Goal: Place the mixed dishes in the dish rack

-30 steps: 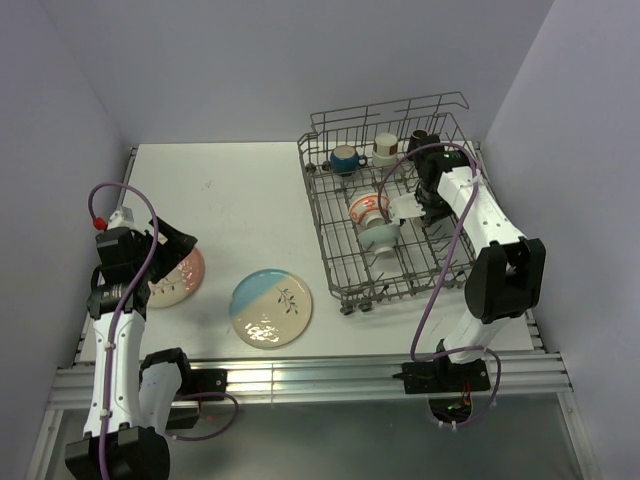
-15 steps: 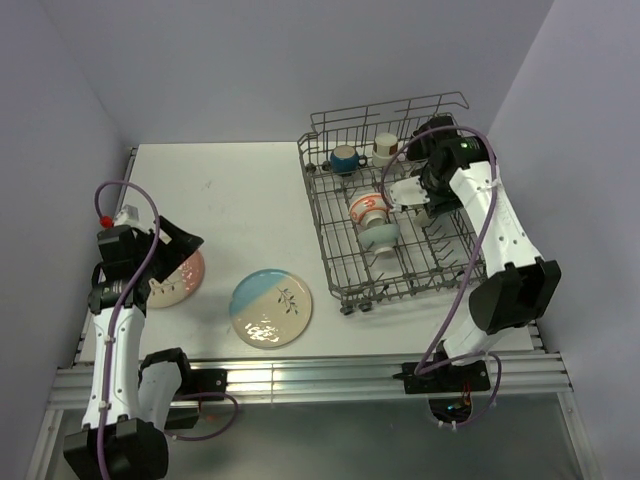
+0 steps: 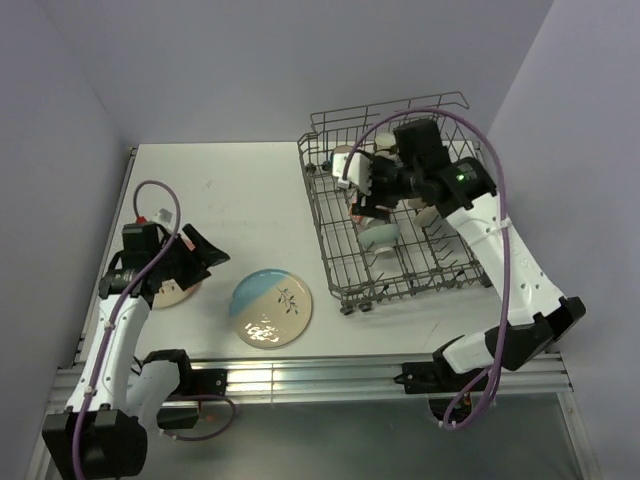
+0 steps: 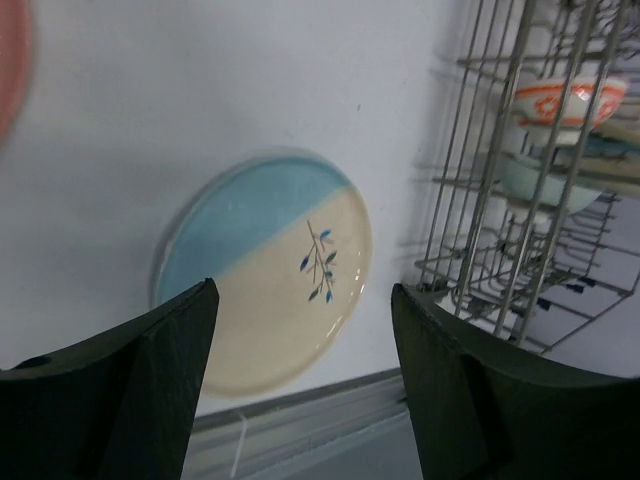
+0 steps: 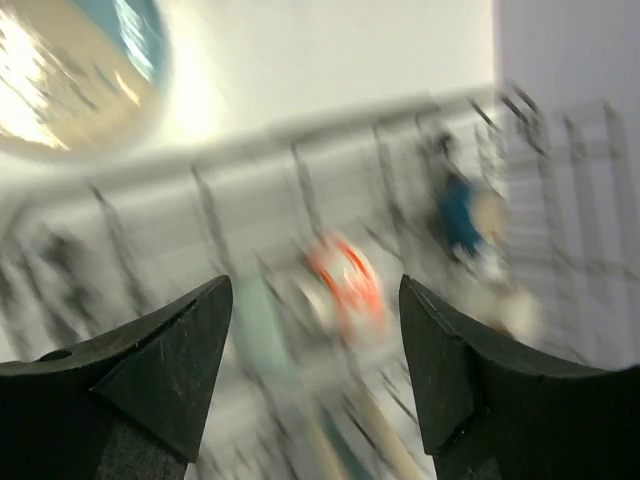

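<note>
The left gripper (image 4: 302,296) hangs with its fingers apart and empty above the white table (image 3: 250,190), between the round cream plate with a pink half (image 3: 178,293) and the round cream plate with a pale blue half and leaf sprig (image 3: 271,307). Both plates lie flat outside the large grey wire dish rack (image 3: 328,250). The right gripper (image 5: 315,285), also spread and empty, hovers over the rack's far-left part, above the small orange-red patterned bowl (image 4: 570,100), the pale teal bowl (image 3: 379,236) and the dark-blue mug (image 5: 460,215). The likeliest trouble is the flat plates: only a thin rim is offered, so closing fingers may skid the blue plate toward the table's near edge, which it already sits close to. The right arm's fingers or purple cable (image 3: 505,215) could catch the upright tines and tip the bowls. Bare table lies open behind the plates. The side walls stand near each arm, and the rack's near rows look free for plates.
</note>
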Controlling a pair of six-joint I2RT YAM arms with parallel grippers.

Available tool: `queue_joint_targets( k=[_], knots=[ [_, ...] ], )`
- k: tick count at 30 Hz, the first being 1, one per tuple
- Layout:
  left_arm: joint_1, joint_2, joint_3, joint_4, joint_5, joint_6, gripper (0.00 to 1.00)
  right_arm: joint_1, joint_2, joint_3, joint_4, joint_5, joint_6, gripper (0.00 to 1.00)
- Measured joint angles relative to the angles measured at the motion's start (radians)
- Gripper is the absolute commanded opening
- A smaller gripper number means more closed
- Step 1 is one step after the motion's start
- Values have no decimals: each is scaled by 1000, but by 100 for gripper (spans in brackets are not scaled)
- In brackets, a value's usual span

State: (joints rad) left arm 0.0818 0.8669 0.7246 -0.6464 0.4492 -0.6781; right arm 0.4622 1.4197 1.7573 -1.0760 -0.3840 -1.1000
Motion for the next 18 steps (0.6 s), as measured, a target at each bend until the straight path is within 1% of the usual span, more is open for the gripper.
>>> queue_joint_targets(
  k=[1, 3, 4, 5, 6, 10, 14, 18],
  knots=[
    [-44, -1, 4, -16, -27, -20, 74, 27, -10, -45, 53, -66, 80, 74],
    [-149, -4, 10, -63, -98, -77, 67, 85, -24, -159, 183, -190, 251, 73],
    [-190, -9, 11, -84, -131, -107, 66, 119, -24, -211, 231, -237, 319, 73],
    [-233, -16, 11, -113, -159, -144, 60, 158, -18, -254, 274, -268, 379, 72],
    [-275, -29, 9, -143, -192, -195, 58, 193, -6, -286, 306, -296, 427, 72],
    [-384, -112, -44, -217, -280, -385, 56, 303, 51, -325, 386, -372, 557, 71],
    [-462, -152, -118, -275, -342, -531, 55, 319, 67, -325, 449, -415, 631, 71],
    [-512, -91, -137, -294, -383, -597, 54, 317, 68, -325, 489, -445, 666, 70]
  ],
)
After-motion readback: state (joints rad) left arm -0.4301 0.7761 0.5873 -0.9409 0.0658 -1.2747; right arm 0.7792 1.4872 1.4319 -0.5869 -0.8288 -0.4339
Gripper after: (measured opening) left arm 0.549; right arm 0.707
